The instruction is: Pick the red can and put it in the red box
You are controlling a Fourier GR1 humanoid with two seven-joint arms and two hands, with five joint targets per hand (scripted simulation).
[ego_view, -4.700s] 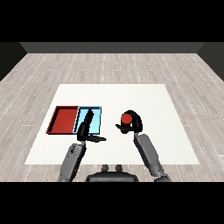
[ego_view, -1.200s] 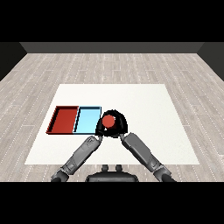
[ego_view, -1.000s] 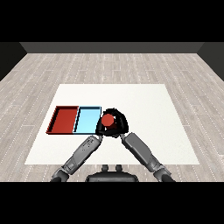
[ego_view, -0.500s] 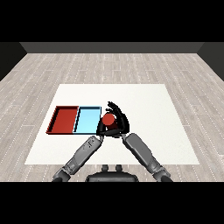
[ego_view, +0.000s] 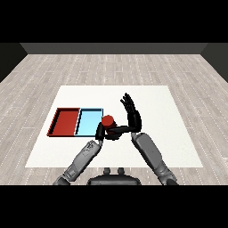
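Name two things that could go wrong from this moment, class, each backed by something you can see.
1. The left hand grips the red can low, so it might tip in transit.
2. The blue tray lies between the can and the red tray; an early release would land it wrong.

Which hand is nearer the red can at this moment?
Left. The left hand is curled round the red can, while the right hand stands open just to the can's right, fingers raised.

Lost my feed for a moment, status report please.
Left hand shut on red can. Right hand open, fingers straight, beside the can. Can at light blue tray edge, not in red tray. Nothing blocking.
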